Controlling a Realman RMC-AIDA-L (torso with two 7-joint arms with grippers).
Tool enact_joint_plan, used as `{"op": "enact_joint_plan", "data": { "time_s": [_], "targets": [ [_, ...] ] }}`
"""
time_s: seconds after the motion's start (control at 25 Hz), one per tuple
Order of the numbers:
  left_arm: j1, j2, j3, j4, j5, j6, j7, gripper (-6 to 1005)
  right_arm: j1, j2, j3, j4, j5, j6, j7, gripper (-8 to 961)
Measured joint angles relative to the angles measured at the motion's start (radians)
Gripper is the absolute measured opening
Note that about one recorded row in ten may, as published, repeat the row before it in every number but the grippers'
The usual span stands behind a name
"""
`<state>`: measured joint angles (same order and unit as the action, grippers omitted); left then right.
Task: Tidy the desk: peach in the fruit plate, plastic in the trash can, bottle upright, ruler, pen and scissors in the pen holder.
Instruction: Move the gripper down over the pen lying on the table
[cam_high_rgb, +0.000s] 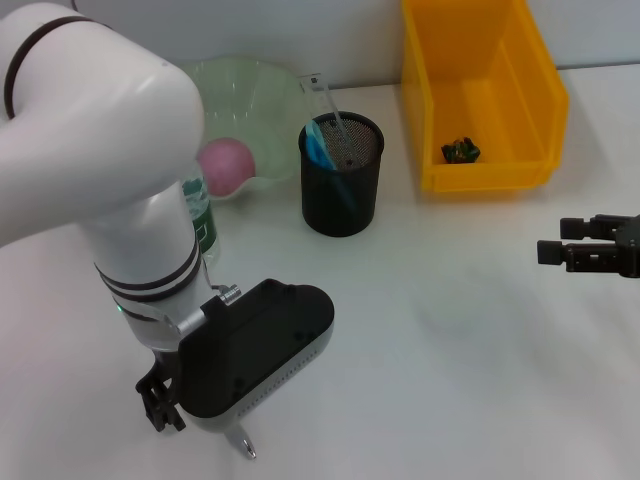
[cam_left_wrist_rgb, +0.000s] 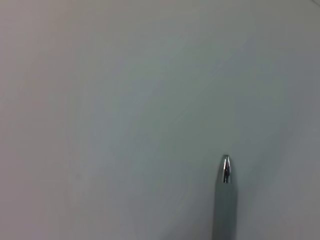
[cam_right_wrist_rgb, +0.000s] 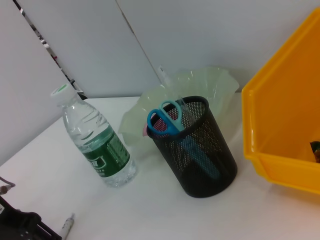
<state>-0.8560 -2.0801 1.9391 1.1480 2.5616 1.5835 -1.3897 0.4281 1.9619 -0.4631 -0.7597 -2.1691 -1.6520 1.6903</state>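
Observation:
My left gripper (cam_high_rgb: 160, 403) is low over the near left of the table, right beside the silver pen (cam_high_rgb: 244, 446). The pen lies on the table in the left wrist view (cam_left_wrist_rgb: 224, 197) and the right wrist view (cam_right_wrist_rgb: 67, 227). The pink peach (cam_high_rgb: 224, 164) sits in the green fruit plate (cam_high_rgb: 262, 96). The black mesh pen holder (cam_high_rgb: 342, 190) holds blue scissors (cam_right_wrist_rgb: 168, 117) and a clear ruler (cam_high_rgb: 331, 108). The water bottle (cam_right_wrist_rgb: 94, 144) stands upright, half hidden behind my left arm in the head view. A plastic scrap (cam_high_rgb: 460, 151) lies in the yellow bin (cam_high_rgb: 482, 60). My right gripper (cam_high_rgb: 556, 240) is open and empty at the right edge.
My bulky left arm (cam_high_rgb: 110, 170) covers the left side of the head view. The left gripper also shows in the right wrist view (cam_right_wrist_rgb: 20, 222). White table (cam_high_rgb: 450, 350) lies between the two grippers.

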Motion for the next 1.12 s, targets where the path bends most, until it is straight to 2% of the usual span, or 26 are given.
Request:
{"op": "enact_joint_plan", "data": {
  "time_s": [0.4,0.68,0.84,1.12],
  "targets": [
    [-0.005,0.000,0.007,-0.002,0.005,0.000,-0.001,791,-0.001,0.000,0.002,0.002,0.000,0.000,0.000,819],
    [-0.006,0.000,0.007,-0.012,0.001,-0.001,-0.001,533,0.003,0.000,0.000,0.000,0.000,0.000,0.002,819],
    [-0.006,0.000,0.010,-0.016,0.001,-0.009,-0.001,490,0.005,-0.001,-0.001,0.000,0.000,0.000,0.004,819],
    [-0.006,0.000,0.019,-0.027,0.000,-0.025,0.000,477,0.006,-0.001,-0.002,-0.001,0.000,0.000,0.008,819]
  ]
}}
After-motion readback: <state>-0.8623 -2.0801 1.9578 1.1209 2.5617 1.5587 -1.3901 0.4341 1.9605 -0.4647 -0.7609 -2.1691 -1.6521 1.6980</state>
